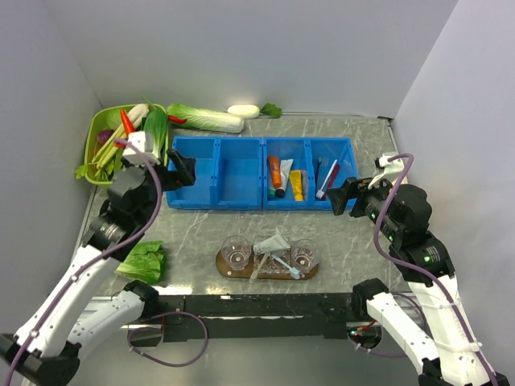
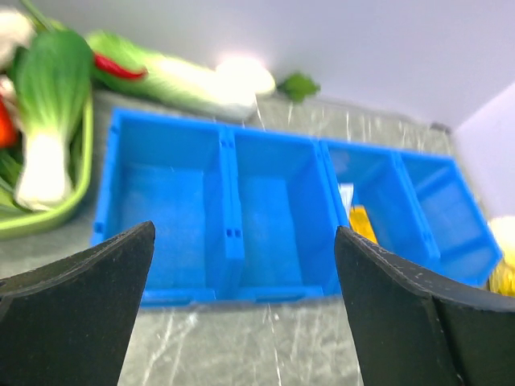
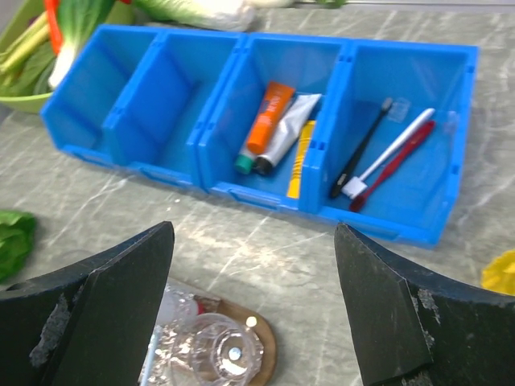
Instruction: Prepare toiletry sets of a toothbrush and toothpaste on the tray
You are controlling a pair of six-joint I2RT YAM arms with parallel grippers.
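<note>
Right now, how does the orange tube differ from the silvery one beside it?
The orange tube has an orange cap, the silvery tube a dark one. The orange tube lies outermost; the silvery tube sits between it and a yellow tube. Both lie flat, caps toward the tray.

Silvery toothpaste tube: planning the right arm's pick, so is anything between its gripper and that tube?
The blue bin's toothbrush compartment lies between the open right gripper and the toothpaste; nothing covers it. An orange tube and a yellow tube flank it closely.
</note>
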